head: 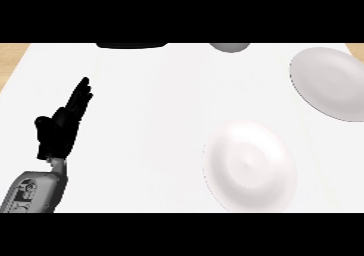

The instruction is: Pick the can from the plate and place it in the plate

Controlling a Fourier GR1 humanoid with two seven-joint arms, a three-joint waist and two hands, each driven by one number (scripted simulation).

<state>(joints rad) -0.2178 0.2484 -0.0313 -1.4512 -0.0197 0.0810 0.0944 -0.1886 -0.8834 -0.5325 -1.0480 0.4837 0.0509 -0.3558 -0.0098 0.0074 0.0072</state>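
Observation:
Two white plates lie on the white counter. The nearer plate [250, 165] sits right of centre, and nothing stands on it. The farther plate [332, 82] is at the upper right, partly cut by the view's right edge, also bare. No can shows anywhere in the head view. My left hand [61, 127] rests at the left with its fingers straight and pointing up, well apart from both plates. My right hand is out of the view.
A grey rounded object [230, 47] peeks in at the top edge near centre. A dark flat shape [131, 45] lies at the top edge to its left. Wooden surface [8, 65] borders the counter at the far left and upper right.

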